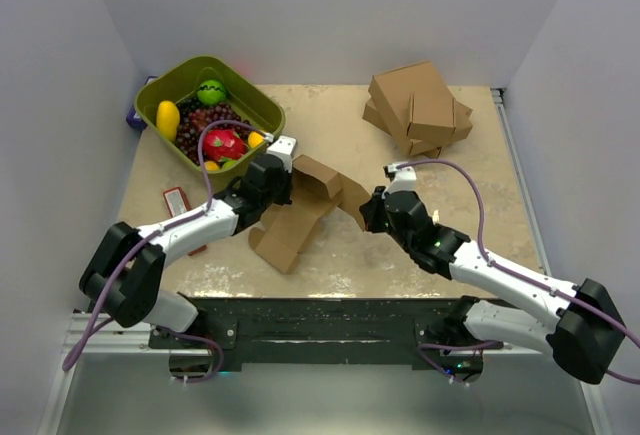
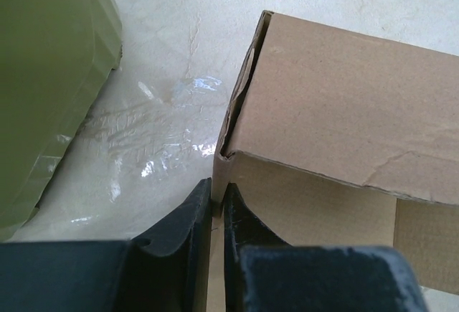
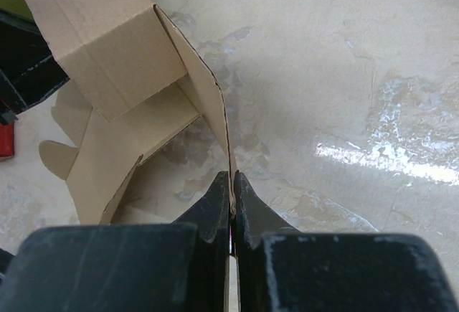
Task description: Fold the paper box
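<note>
The paper box (image 1: 300,210) is a brown cardboard piece, partly folded, in the middle of the table between the two arms. My left gripper (image 1: 272,181) is shut on the box's left wall; in the left wrist view its fingertips (image 2: 217,196) pinch a thin cardboard edge of the box (image 2: 344,104). My right gripper (image 1: 368,210) is shut on the box's right flap; in the right wrist view its tips (image 3: 232,183) clamp the edge of a flap of the box (image 3: 122,54). The box's lower panels rest on the table.
A green bin (image 1: 160,95) holding toy fruit stands at the back left, close to the left gripper; its wall shows in the left wrist view (image 2: 50,75). A stack of larger brown cartons (image 1: 418,107) lies at the back right. A small red packet (image 1: 176,200) lies at the left.
</note>
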You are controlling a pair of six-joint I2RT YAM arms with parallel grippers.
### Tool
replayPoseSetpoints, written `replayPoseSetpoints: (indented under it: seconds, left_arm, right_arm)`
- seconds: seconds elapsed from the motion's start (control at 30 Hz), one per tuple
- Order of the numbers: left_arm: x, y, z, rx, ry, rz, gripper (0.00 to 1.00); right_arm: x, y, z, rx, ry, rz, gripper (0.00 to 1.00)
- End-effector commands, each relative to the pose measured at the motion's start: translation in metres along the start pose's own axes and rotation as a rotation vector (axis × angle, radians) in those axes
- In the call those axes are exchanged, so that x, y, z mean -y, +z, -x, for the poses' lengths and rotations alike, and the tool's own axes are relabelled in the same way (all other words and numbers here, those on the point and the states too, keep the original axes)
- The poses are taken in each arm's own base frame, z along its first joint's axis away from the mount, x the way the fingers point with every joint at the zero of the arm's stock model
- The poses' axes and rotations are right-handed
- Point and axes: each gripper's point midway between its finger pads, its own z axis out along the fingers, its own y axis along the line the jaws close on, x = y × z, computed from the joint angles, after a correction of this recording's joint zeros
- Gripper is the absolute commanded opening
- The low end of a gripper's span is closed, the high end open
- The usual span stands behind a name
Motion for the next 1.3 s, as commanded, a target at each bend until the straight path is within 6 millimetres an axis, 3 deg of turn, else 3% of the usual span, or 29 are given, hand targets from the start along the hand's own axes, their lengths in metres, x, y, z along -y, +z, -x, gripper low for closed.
replayPoseSetpoints:
  seconds: [0.0, 0.13, 0.17, 0.27, 0.43, 0.67, 1.0, 1.27]
  left_arm:
    - [-0.033, 0.004, 0.005, 0.035, -0.015, 0.164, 0.0]
    - [-0.015, 0.007, 0.001, 0.053, -0.011, 0.047, 0.0]
    - [0.0, 0.007, 0.007, 0.085, -0.011, -0.031, 0.0]
    - [0.016, 0.008, -0.007, 0.074, -0.023, -0.135, 0.0]
    - [0.022, 0.018, -0.044, -0.008, -0.017, -0.141, 0.0]
    - [0.029, 0.025, -0.055, -0.024, -0.032, -0.131, 0.0]
    - [0.029, 0.021, -0.049, -0.003, -0.069, -0.145, 0.37]
    - [0.024, 0.011, -0.04, 0.06, -0.015, -0.186, 0.58]
  right_arm:
    - [0.009, -0.003, 0.003, 0.028, 0.012, -0.037, 0.0]
    - [0.01, 0.003, -0.006, 0.007, -0.012, -0.034, 0.0]
    - [0.008, 0.005, -0.005, 0.021, -0.01, -0.024, 0.0]
    - [0.018, 0.014, -0.016, 0.009, -0.039, -0.065, 0.0]
    - [0.034, 0.021, -0.03, 0.008, -0.073, -0.111, 0.0]
    - [0.04, 0.024, -0.042, -0.01, -0.094, -0.116, 0.0]
    - [0.036, 0.025, -0.046, -0.021, -0.076, -0.098, 0.0]
    - [0.034, 0.027, -0.048, -0.028, -0.069, -0.088, 0.0]
